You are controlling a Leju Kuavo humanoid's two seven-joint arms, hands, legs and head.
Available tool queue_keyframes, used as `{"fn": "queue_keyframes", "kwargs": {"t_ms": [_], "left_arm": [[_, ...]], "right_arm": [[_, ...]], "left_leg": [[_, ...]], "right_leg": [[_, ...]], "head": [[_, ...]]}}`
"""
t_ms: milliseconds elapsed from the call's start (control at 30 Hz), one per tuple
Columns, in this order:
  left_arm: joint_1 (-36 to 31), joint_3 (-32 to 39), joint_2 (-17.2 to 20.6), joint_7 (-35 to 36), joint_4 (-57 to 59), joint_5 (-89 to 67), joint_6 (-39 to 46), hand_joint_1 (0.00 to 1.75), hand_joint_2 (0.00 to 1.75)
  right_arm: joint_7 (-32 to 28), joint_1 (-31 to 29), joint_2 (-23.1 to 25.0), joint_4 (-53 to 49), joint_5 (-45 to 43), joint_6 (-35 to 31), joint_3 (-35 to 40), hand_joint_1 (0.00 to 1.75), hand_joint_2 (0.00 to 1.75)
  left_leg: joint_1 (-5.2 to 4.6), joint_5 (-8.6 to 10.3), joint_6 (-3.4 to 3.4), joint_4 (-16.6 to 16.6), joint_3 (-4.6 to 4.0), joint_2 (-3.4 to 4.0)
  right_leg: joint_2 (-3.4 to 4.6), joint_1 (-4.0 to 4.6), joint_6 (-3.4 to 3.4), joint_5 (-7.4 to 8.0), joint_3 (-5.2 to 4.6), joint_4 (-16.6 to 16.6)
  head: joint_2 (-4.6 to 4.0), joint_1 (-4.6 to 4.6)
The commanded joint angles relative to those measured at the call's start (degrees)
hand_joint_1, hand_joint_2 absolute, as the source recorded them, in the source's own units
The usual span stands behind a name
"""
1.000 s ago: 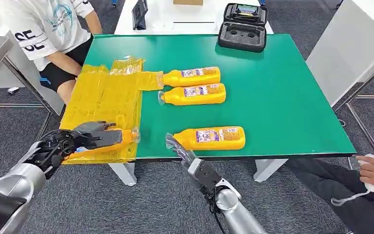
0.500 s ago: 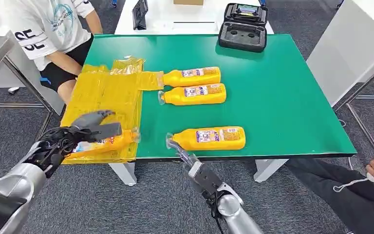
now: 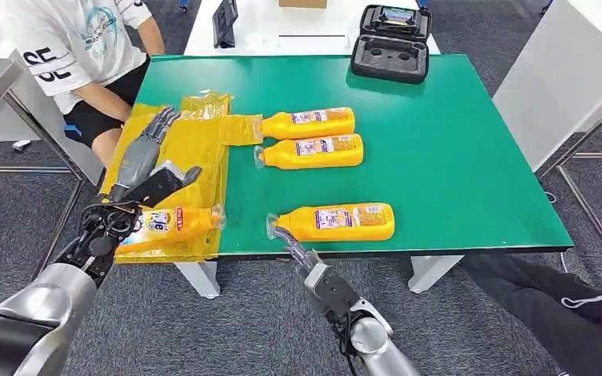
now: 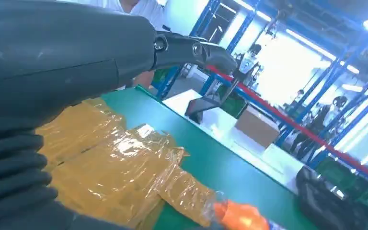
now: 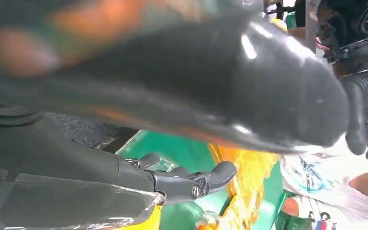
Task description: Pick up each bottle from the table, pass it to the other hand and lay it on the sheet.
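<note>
An orange bottle (image 3: 169, 223) lies on the yellow sheet (image 3: 197, 157) near the table's front left corner. My left hand (image 3: 143, 159) is lifted above the sheet with its fingers spread, apart from that bottle. The left wrist view looks past its thumb (image 4: 191, 48) over the crinkled sheet (image 4: 115, 167). Three more orange bottles lie on the green table (image 3: 455, 141): two side by side at the middle (image 3: 310, 123) (image 3: 315, 151) and one near the front edge (image 3: 339, 222). My right hand (image 3: 295, 249) is at the front edge beside that bottle's cap, holding nothing, its fingers (image 5: 187, 183) extended.
A person in a white shirt (image 3: 70, 43) sits at the table's far left corner. A black case (image 3: 392, 43) lies open at the far edge, with a tablet (image 3: 225, 22) beyond it. A person's dark trousers (image 3: 549, 305) are at the lower right.
My left hand has risen away from the bottle, which still lies on the sheet, with its fingers spread. The right hand has barely moved. The person's hand at lower right has left.
</note>
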Motion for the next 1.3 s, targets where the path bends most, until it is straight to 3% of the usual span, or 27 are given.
{"fn": "queue_keyframes", "kwargs": {"t_ms": [33, 300, 533, 667, 700, 733, 833, 900, 1000, 1100, 1300], "left_arm": [[-0.6, 2.7, -1.3, -0.3, 0.3, 0.3, -0.1, 0.0, 1.75], [-0.6, 2.8, -1.3, -0.4, 0.1, 0.7, 0.2, 0.0, 1.75], [5.5, -3.5, 0.7, -0.4, -13.4, 14.4, 1.6, 0.0, 1.75], [13.3, -3.4, 1.1, -0.4, -22.6, 22.6, 5.7, 0.0, 1.75], [15.3, -2.0, 0.6, -0.4, -24.0, 25.9, 4.9, 0.0, 1.75], [23.8, 4.0, -3.1, -0.4, -35.3, 36.9, -0.2, 0.0, 1.75], [33.1, 1.6, -5.7, -0.4, -43.6, 37.3, 3.7, 0.0, 1.75], [32.9, 0.9, -5.2, -0.4, -43.8, 37.4, 4.2, 0.0, 1.75], [32.3, 1.7, -4.7, -0.4, -43.3, 37.8, 3.7, 0.0, 1.75], [32.6, 2.6, -4.6, -0.4, -43.8, 37.5, 3.1, 0.0, 1.75], [33.5, 3.2, -4.1, -0.4, -43.8, 37.3, 2.6, 0.0, 1.75]], "right_arm": [[0.2, -0.7, -0.2, 0.7, -0.3, -0.2, -0.3, 0.0, 0.0], [0.2, -0.8, -0.3, 0.8, -0.3, -0.3, -0.2, 0.0, 0.0], [0.3, -0.7, -1.6, -2.1, -0.4, -3.1, 0.5, 0.0, 0.0], [1.7, -3.5, -5.8, -7.6, 1.4, -6.9, 0.3, 0.0, 0.0], [2.2, -4.7, -6.5, -8.4, 2.8, -8.2, 0.1, 0.0, 1.75], [6.1, -10.3, -9.5, -7.0, 12.0, -17.0, 1.1, 0.0, 1.75], [8.7, -21.5, -12.2, 0.6, 15.0, -15.0, -0.6, 0.0, 1.75], [8.4, -23.8, -12.1, 3.1, 15.6, -14.4, -0.8, 0.0, 1.75], [8.0, -26.1, -11.7, 5.5, 15.9, -14.4, -0.6, 0.0, 1.75], [7.7, -27.8, -11.6, 7.8, 15.7, -14.5, 0.0, 0.0, 1.75], [8.1, -32.3, -13.8, 15.0, 16.7, -12.5, 2.0, 0.0, 1.75]], "left_leg": [[0.04, -0.09, -0.07, 0.0, 0.22, -0.01], [0.02, -0.05, -0.05, 0.0, 0.1, 0.01], [0.02, -0.08, -0.06, 0.0, 0.18, 0.03], [-0.04, -0.06, -0.02, 0.0, 0.12, 0.12], [-0.04, -0.11, -0.04, -0.1, 0.24, 0.16], [-0.06, -0.1, -0.03, -0.1, 0.22, 0.21], [-0.2, -0.12, 0.07, -0.1, 0.22, 0.43], [-0.26, -0.19, 0.05, 0.0, 0.22, 0.66], [-0.26, -0.13, 0.07, 0.1, 0.11, 0.28], [-0.29, -0.1, 0.09, 0.0, 0.05, 0.49], [-0.27, -0.11, 0.09, 0.0, 0.19, 0.28]], "right_leg": [[-0.01, 0.05, -0.06, -0.08, 0.25, 0.0], [0.01, 0.02, -0.04, -0.04, 0.11, 0.0], [0.02, 0.03, -0.06, -0.07, 0.18, 0.0], [0.12, -0.04, -0.01, -0.02, 0.1, 0.0], [0.15, -0.03, -0.03, -0.05, 0.22, -0.1], [0.2, -0.06, -0.02, -0.03, 0.18, -0.1], [0.42, -0.17, 0.05, 0.04, 0.12, -0.1], [0.68, -0.22, 0.05, 0.06, 0.08, 0.0], [0.3, -0.21, 0.11, 0.03, 0.06, 0.0], [0.55, -0.24, 0.13, 0.14, -0.04, 0.0], [0.32, -0.18, 0.15, 0.08, 0.15, -0.1]], "head": [[0.0, 0.02], [0.0, 0.02], [0.0, 0.02], [0.0, 0.0], [0.0, 0.0], [0.0, 0.0], [0.0, 0.04], [0.0, -0.07], [0.0, 0.09], [0.0, -0.02], [0.0, 0.0]]}}
